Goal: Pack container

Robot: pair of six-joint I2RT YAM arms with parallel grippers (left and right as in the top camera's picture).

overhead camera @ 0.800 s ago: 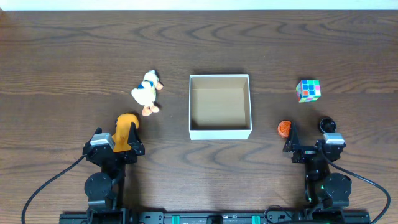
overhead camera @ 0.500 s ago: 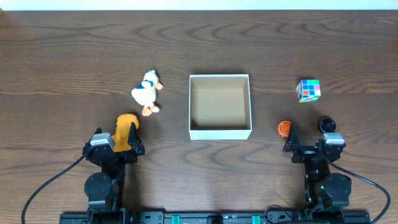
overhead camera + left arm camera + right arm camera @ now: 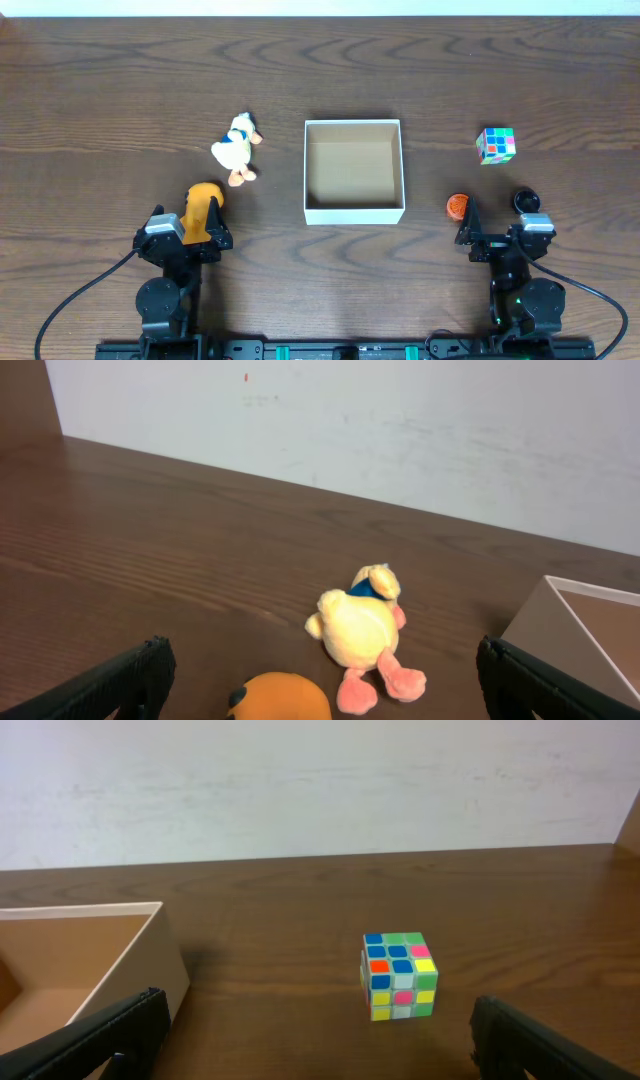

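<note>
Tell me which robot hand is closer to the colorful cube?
Right. The right gripper sits near the Rubik's cube; the left gripper is beyond the container, by the plush duck.

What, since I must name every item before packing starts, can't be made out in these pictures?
- Orange object: cut off by the bottom edge of the left wrist view; overhead, too small to identify.
- Small orange round thing and black round thing: too small overhead, absent from the right wrist view.
- Container: cut off by the left edge of the right wrist view; its whole inside shows only overhead.
</note>
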